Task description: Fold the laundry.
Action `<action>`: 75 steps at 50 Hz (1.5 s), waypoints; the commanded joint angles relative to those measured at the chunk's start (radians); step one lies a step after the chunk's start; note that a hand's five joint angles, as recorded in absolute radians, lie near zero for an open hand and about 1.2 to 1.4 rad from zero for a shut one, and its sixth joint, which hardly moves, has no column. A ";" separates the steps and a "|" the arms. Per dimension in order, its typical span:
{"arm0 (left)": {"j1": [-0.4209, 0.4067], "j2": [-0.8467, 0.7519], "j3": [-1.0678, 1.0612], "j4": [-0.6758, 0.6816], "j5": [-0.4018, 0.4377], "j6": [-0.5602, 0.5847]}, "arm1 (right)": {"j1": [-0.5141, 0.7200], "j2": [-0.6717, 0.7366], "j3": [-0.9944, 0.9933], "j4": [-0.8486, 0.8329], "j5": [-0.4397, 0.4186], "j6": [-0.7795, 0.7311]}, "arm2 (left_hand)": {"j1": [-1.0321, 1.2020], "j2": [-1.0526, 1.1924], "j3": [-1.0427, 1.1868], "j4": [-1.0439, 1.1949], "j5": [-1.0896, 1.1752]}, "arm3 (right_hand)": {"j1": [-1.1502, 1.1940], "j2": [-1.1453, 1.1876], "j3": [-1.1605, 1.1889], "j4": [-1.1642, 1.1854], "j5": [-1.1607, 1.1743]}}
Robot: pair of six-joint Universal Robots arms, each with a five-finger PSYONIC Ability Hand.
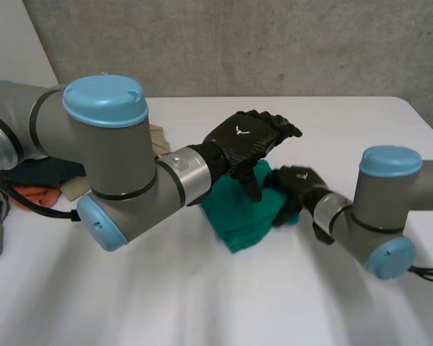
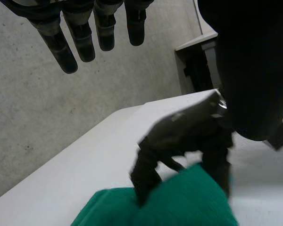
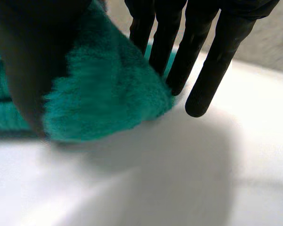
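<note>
A folded green cloth lies in the middle of the white table. My left hand hovers just above the cloth's far side, palm down and open; in the left wrist view its fingers show at the top against the concrete wall, with the green cloth at the bottom. My right hand is at the cloth's right edge. In the right wrist view that edge of the cloth sits between the thumb and the fingers, pinched. The left wrist view shows the right hand bent down onto the cloth.
A heap of other laundry, dark blue, orange and beige, lies at the table's left behind my left arm. A concrete wall stands behind the table. Bare white tabletop runs in front of the cloth and to its right.
</note>
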 commanded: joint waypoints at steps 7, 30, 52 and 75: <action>0.004 0.005 0.000 0.000 0.000 0.000 | -0.078 0.049 -0.125 0.042 -0.016 0.014 | -0.010 -0.019 -0.027 -0.016 -0.032 | 0.738 0.485 0.488 0.204 0.863; 0.004 0.014 -0.019 0.001 0.002 -0.001 | -0.077 0.066 -0.121 0.042 -0.079 -0.065 | -0.010 -0.019 -0.027 -0.016 -0.033 | -0.112 -0.366 -0.362 -0.647 0.013; 0.002 0.023 -0.008 0.001 0.000 -0.001 | -0.195 0.291 -0.554 0.076 0.085 -0.022 | -0.010 -0.019 -0.027 -0.016 -0.033 | 0.738 0.485 0.488 0.204 0.863; 0.001 0.086 0.000 0.003 -0.001 -0.006 | -0.502 0.592 -1.148 0.177 0.311 -0.013 | -0.013 -0.022 -0.030 -0.019 -0.035 | 0.738 0.485 0.488 0.204 0.863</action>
